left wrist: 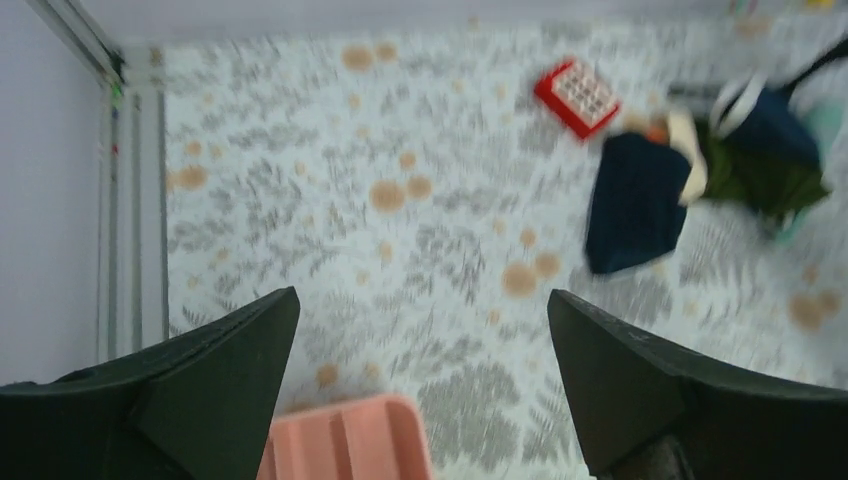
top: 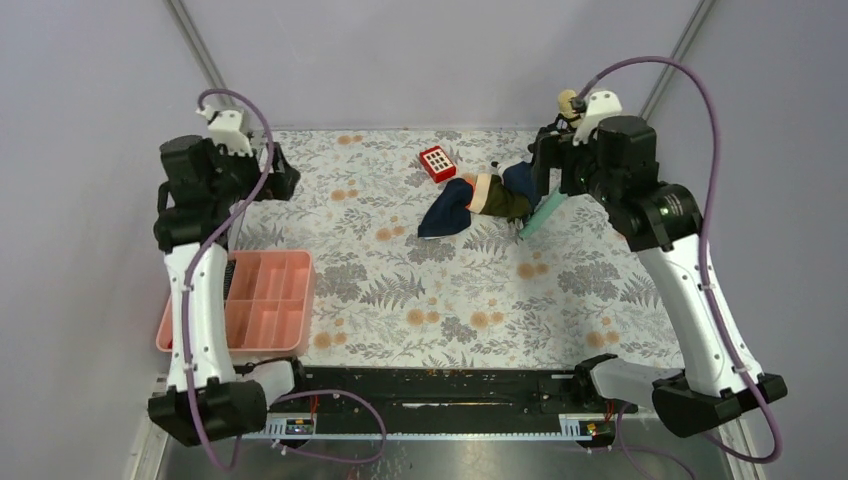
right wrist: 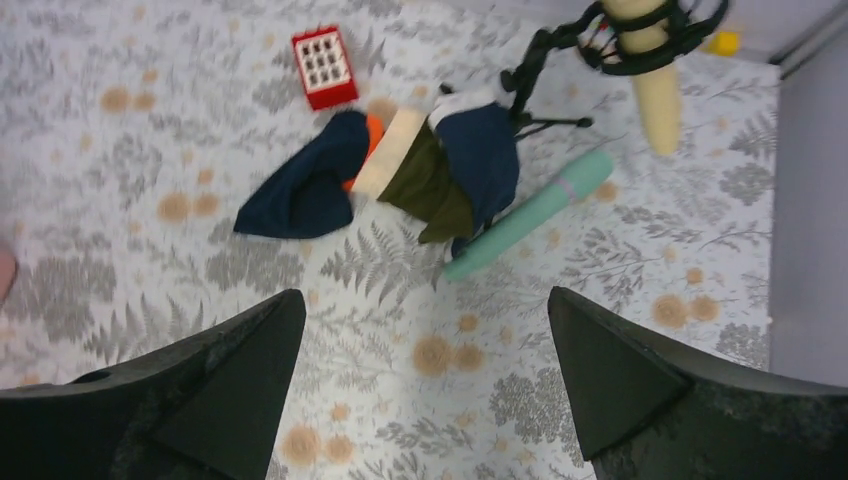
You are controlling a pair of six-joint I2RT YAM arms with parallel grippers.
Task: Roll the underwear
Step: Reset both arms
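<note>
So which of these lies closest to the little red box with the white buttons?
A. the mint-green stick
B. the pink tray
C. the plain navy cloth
C: the plain navy cloth lies just beside the red box, while the mint-green stick lies farther off and the pink tray sits far away at the near left corner.

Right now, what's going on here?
Neither arm is handling anything. The left claw and the right claw both hang open above the table. Towards the far right, piled together, lie a plain navy cloth, a green and tan garment and a bunched navy piece. That last is probably the underwear, though no stripes show. Rolling has not begun.
</note>
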